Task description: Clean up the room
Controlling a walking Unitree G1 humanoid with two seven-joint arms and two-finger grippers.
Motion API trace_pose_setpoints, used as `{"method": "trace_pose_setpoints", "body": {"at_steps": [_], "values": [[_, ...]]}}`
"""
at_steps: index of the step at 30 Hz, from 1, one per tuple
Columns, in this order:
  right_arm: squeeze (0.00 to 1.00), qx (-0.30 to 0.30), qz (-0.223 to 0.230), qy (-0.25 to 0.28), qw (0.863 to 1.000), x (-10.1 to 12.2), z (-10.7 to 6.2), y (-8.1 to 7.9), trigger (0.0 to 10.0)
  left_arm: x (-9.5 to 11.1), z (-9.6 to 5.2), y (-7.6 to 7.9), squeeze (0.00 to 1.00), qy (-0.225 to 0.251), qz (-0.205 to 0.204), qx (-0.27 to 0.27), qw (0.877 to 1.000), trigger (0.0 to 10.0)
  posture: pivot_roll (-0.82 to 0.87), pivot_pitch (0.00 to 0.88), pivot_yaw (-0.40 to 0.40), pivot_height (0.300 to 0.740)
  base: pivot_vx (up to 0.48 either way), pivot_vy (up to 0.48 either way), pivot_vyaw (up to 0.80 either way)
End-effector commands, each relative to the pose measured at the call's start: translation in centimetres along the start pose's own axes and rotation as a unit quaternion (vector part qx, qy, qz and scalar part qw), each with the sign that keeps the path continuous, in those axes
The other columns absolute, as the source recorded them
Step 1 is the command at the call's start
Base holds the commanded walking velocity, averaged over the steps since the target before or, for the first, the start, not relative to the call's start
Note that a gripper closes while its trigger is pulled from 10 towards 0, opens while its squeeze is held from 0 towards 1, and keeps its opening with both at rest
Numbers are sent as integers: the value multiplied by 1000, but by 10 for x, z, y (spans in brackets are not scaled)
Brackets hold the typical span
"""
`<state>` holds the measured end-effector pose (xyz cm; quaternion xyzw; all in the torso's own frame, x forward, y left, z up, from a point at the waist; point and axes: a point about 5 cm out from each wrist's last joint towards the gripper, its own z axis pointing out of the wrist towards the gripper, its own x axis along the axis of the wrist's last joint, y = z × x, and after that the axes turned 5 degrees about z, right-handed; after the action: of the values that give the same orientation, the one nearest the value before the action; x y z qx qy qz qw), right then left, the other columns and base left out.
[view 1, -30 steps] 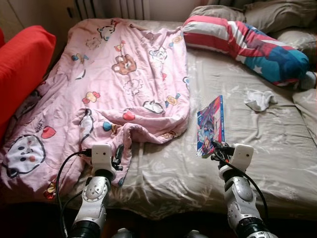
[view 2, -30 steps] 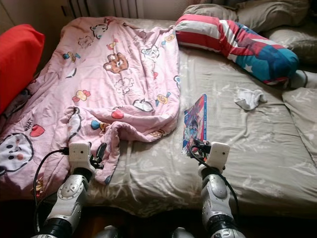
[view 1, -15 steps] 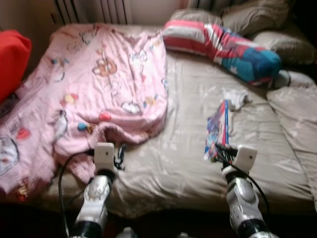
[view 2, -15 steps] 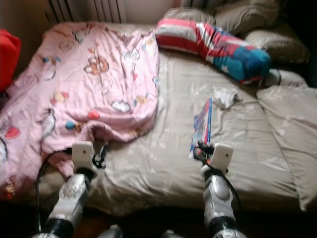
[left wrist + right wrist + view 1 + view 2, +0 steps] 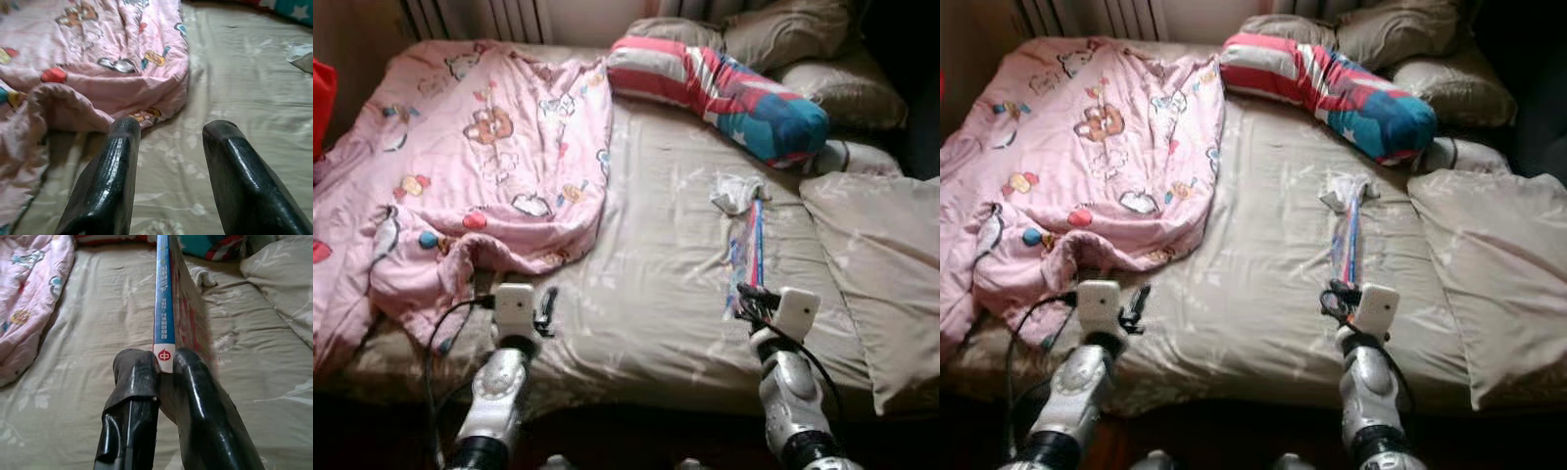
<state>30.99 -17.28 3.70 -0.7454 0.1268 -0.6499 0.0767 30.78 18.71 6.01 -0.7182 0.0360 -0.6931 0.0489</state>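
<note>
Lower right of frame, right gripper [image 5: 164, 363] clamped on book [image 5: 747, 247] spine; white sock [image 5: 734, 193] beyond, pink quilt [image 5: 460, 166] left, left gripper [image 5: 168, 134] fingers apart over sheet [image 5: 656, 264].

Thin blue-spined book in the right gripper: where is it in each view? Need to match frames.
Left eye view: thin blue-spined book stands edge-on above the right gripper, right of centre.
Right eye view: same, near centre-right.
Right wrist view: spine runs away from the jaws, clamped between them.
Left wrist view: not in it.
Shared landmark: small white cloth at the book's far end.
</note>
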Motion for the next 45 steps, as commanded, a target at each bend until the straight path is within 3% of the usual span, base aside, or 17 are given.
{"method": "trace_pose_setpoints", "body": {"at_steps": [1, 19, 45], "values": [[0, -1, -12, 13, 1000, 6, 1, 2, 10000, -4, -2, 9, 0, -6, -1, -13, 1000, 10000, -22, 183, -29, 740, 0, 0, 0], [0, -3, -24, 14, 1000, 6, 2, 3, 10000, -4, -2, 11, 0, -6, 2, -18, 1000, 10000, -21, 185, -29, 740, 0, -202, 0], [0, -10, -22, 6, 1000, 4, 2, 4, 10000, -3, -2, 11, 0, -5, 1, -21, 1000, 10000, -21, 169, -26, 740, 0, 0, -37]]}}
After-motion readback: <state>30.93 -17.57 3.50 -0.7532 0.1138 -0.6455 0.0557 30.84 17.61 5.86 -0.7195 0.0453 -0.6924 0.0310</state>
